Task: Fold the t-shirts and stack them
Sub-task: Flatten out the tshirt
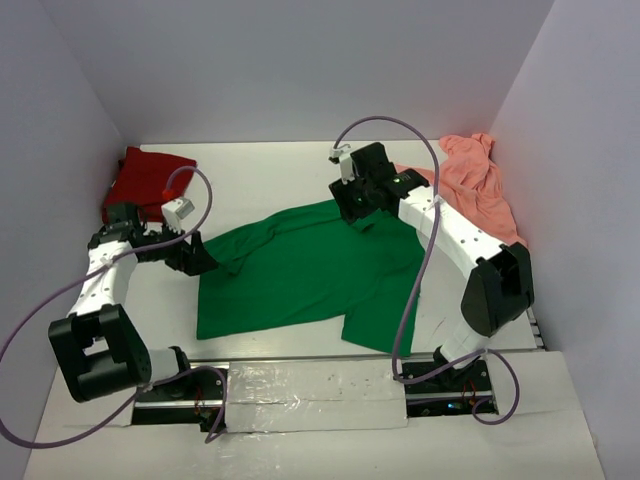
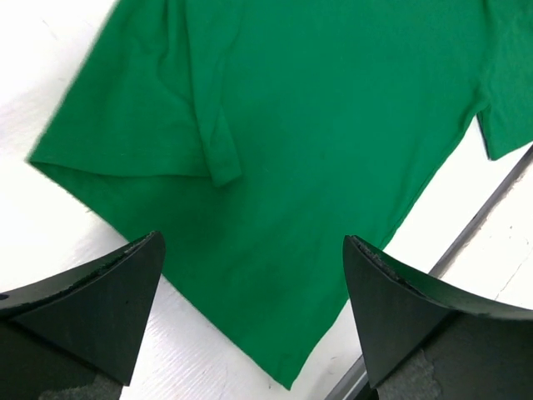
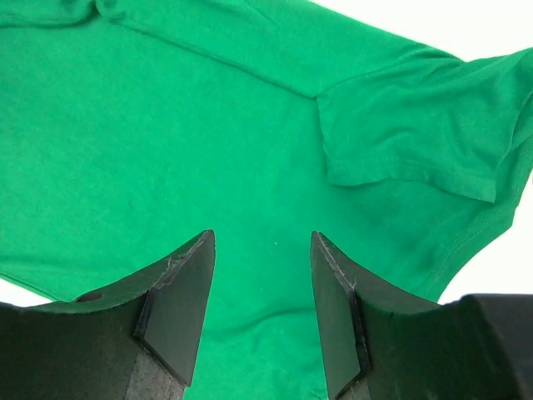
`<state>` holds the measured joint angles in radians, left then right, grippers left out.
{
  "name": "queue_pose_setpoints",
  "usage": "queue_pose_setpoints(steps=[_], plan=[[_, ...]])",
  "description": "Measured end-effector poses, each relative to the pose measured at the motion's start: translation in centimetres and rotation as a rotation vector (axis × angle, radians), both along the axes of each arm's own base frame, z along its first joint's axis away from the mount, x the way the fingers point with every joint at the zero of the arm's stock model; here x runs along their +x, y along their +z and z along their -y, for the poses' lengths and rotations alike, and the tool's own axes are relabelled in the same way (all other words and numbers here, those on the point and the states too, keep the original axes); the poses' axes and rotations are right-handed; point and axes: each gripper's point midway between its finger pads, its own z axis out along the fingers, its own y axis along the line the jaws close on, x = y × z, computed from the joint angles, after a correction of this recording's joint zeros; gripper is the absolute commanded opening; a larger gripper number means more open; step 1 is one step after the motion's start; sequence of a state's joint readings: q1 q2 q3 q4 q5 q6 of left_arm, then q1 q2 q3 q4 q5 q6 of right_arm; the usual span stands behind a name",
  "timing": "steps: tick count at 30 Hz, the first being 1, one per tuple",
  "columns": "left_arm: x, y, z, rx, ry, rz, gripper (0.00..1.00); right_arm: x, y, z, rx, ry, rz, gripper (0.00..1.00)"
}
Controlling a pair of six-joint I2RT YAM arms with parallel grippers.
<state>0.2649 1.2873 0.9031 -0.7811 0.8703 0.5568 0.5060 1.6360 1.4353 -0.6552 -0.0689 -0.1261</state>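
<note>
Fingers of the left gripper and the right gripper stand apart, holding nothing, over the green t-shirt spread out in the middle. The red t-shirt lies far left, the pink t-shirt far right.

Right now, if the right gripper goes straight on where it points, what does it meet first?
The green t-shirt: the right gripper, jaws open, points at its flat body beside a sleeve. Nothing else shows in between; the gap to the cloth is unclear.

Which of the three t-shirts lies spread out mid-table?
The bright green t-shirt; the dark red t-shirt and the salmon-pink t-shirt sit bunched at the far left and far right.
</note>
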Motion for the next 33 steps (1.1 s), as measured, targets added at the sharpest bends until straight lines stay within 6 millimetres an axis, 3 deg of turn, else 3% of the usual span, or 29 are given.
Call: queue_pose_setpoints(steps=[8,15,23,33], plan=[[1.0,-4.4,1.9,0.013,-0.045,-0.117,0.92,-0.4,0.5,0.2,0.017,-0.052,-0.018,0.56],[3.1,-8.5,3.3,0.104,-0.05,-0.207,0.9,-0.6,2.4,0.5,0.041,-0.064,0.025,0.56],[5.4,-9.0,3.6,0.166,-0.002,-0.17,0.87,-0.4,2.6,1.0,0.045,-0.075,0.03,0.56],[5.3,-9.7,4.5,0.17,-0.012,-0.19,0.69,-0.2,2.6,1.3,0.043,-0.085,0.03,0.55]])
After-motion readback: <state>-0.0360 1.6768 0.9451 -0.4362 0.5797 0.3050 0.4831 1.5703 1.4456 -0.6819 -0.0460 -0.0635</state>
